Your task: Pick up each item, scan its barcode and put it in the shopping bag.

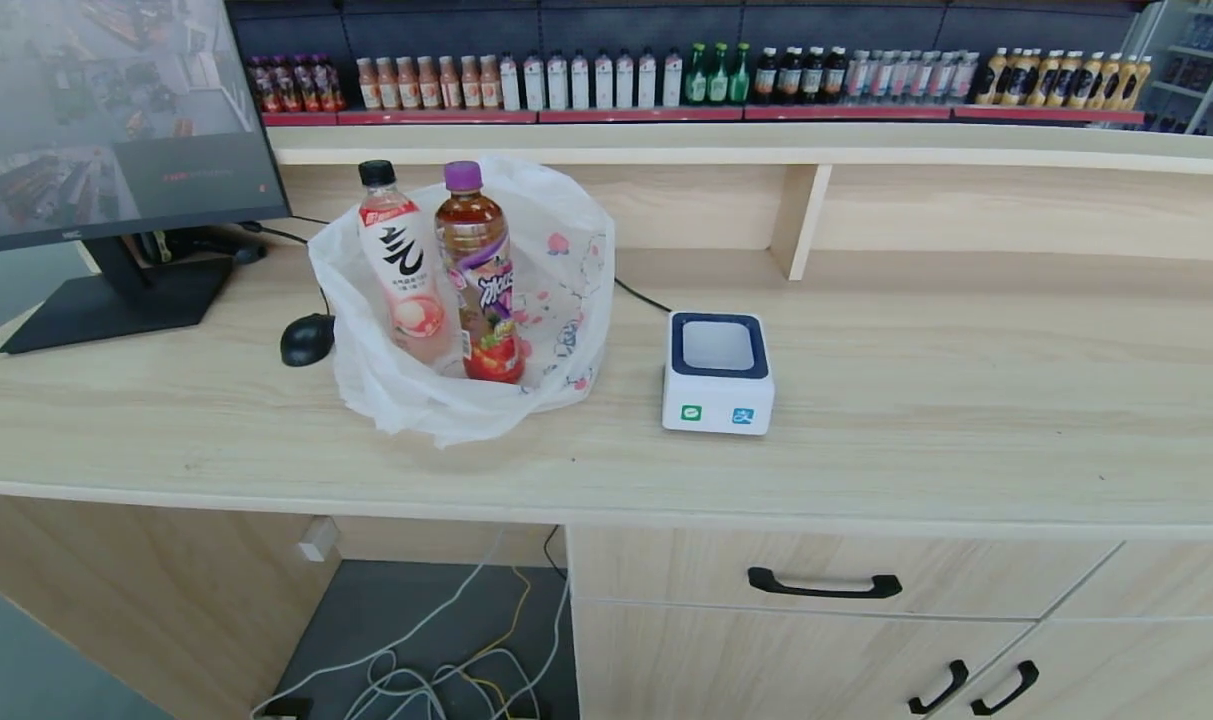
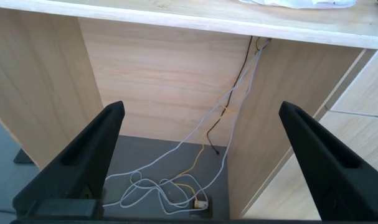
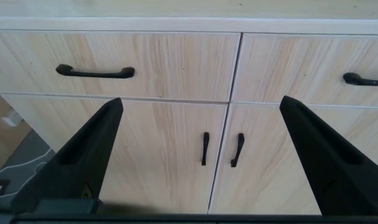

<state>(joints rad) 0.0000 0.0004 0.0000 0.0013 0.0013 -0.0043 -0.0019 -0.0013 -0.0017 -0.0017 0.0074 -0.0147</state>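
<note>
Our left gripper [image 2: 201,109] and right gripper [image 3: 201,102] hung spread and empty below the counter [image 1: 966,450]; the black-capped bottle [image 1: 398,270] and purple-capped bottle [image 1: 478,280] stood in the slack shopping bag [image 1: 566,300], liable to topple, we judged.

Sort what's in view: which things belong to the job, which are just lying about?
Job: white plastic shopping bag; black-capped pink bottle and purple-capped amber bottle standing in it; white box scanner with dark-blue rim.
Lying about: black monitor; black mouse; shelved drink bottles.
</note>
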